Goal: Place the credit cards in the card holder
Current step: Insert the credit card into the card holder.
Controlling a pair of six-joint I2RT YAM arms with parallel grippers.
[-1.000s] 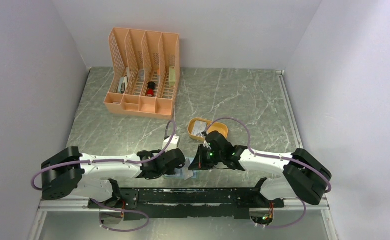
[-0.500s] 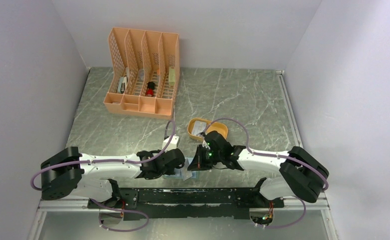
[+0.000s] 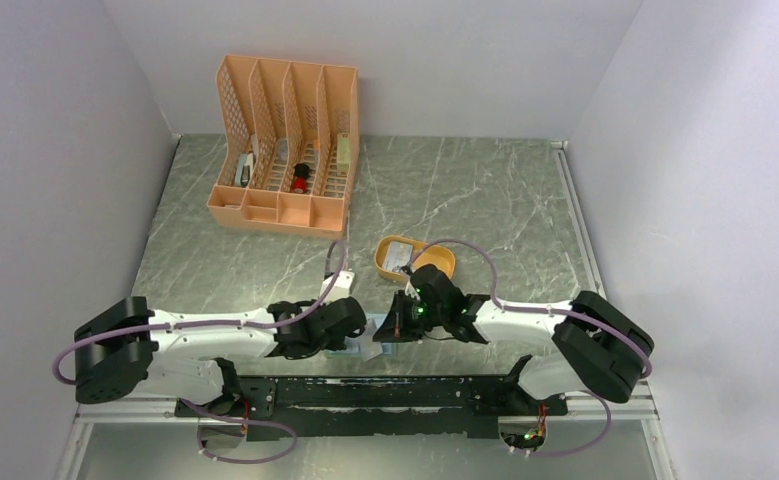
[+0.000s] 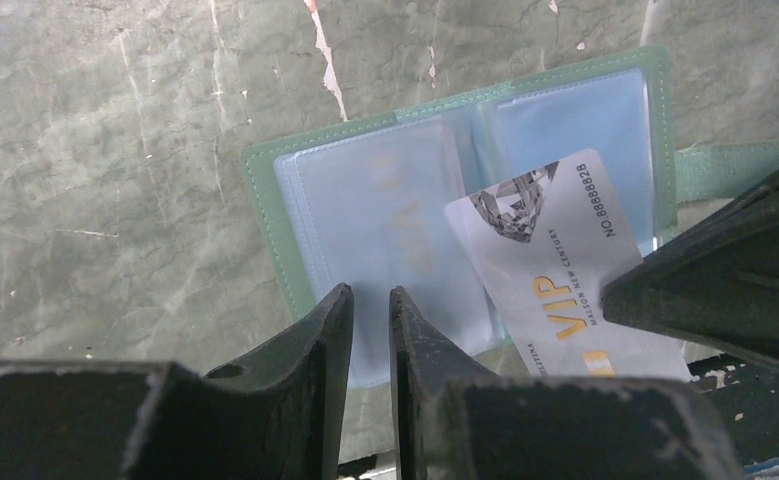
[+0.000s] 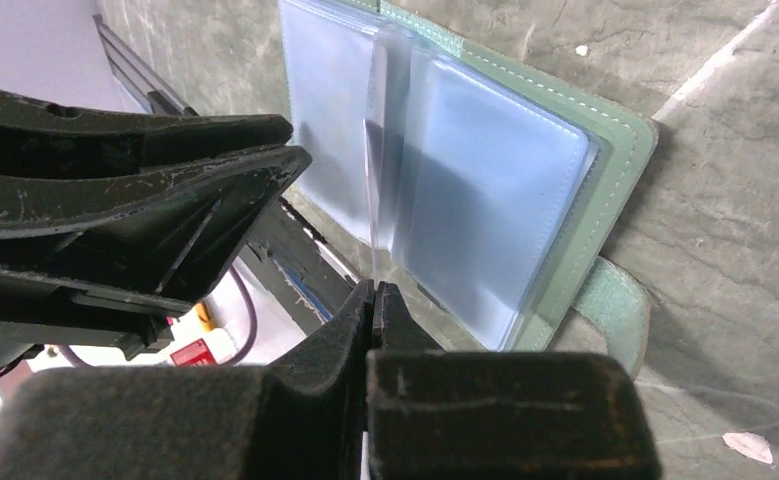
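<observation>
The sage-green card holder [image 4: 265,200] lies open near the table's front edge, its pale blue clear sleeves up; it also shows in the right wrist view [image 5: 625,150] and, mostly hidden, in the top view [image 3: 362,350]. My right gripper [image 5: 373,285] is shut on a grey-white credit card [image 4: 555,270] with gold "VIP" lettering. The card's far end lies on the holder's right sleeves, and it is seen edge-on in the right wrist view [image 5: 373,200]. My left gripper [image 4: 370,292] sits over the near edge of the left sleeve, jaws almost together with nothing between them.
A mustard-yellow oval tray [image 3: 435,262] behind the right gripper holds another pale card [image 3: 397,258]. A peach lattice organizer [image 3: 285,145] stands at the back left. The table's front edge and the dark mounting rail [image 3: 385,390] are just in front of the holder.
Both arms' rear links have shifted slightly. Both grippers stay at the card holder, and the right one still holds the card.
</observation>
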